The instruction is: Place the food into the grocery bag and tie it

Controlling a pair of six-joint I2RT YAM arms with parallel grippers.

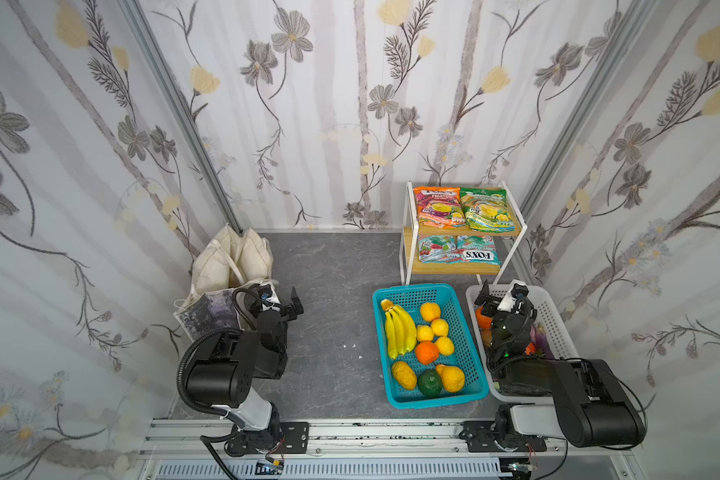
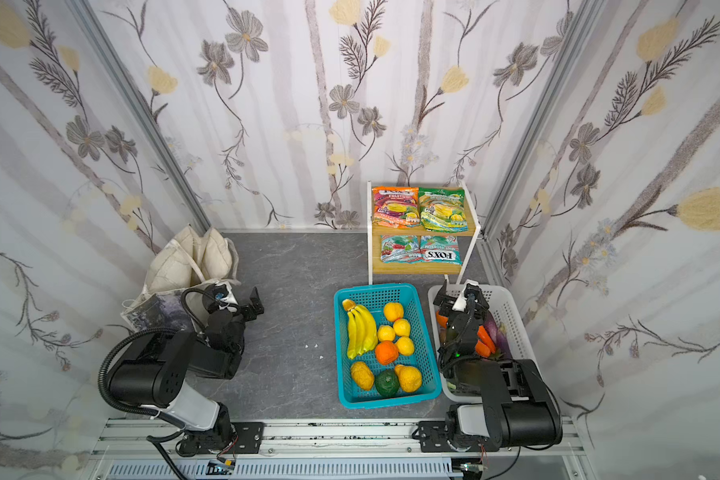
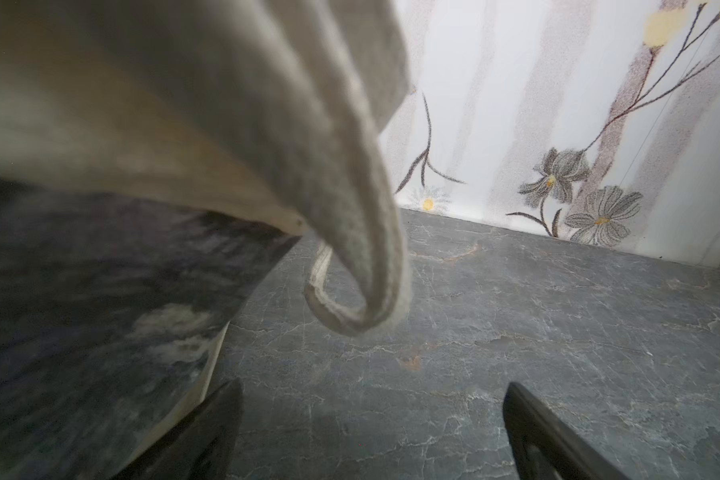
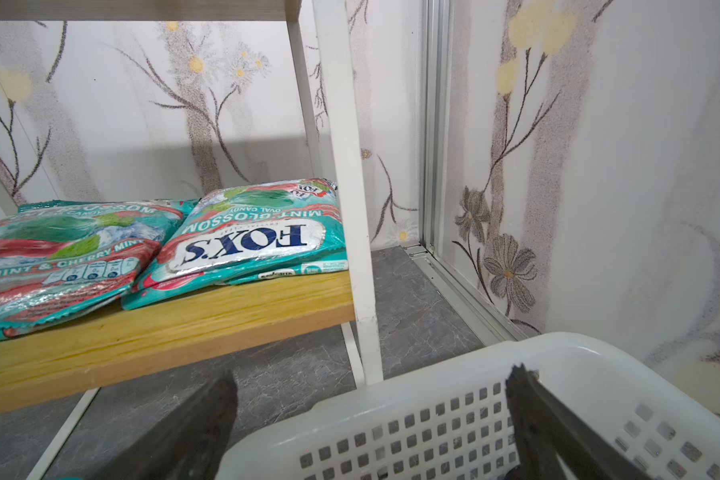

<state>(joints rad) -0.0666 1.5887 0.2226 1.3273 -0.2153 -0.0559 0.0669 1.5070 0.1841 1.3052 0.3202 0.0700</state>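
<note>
Grocery bag [image 1: 217, 266] — partly hidden behind left arm [image 1: 221, 370].

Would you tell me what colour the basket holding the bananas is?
Teal basket, clearest in a top view.

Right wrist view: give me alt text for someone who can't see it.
Two teal Fox's mint candy packets lie on the wooden shelf of a white-framed rack. The open right hand hovers over the rim of a white plastic mesh basket, floral wallpaper behind.
</note>
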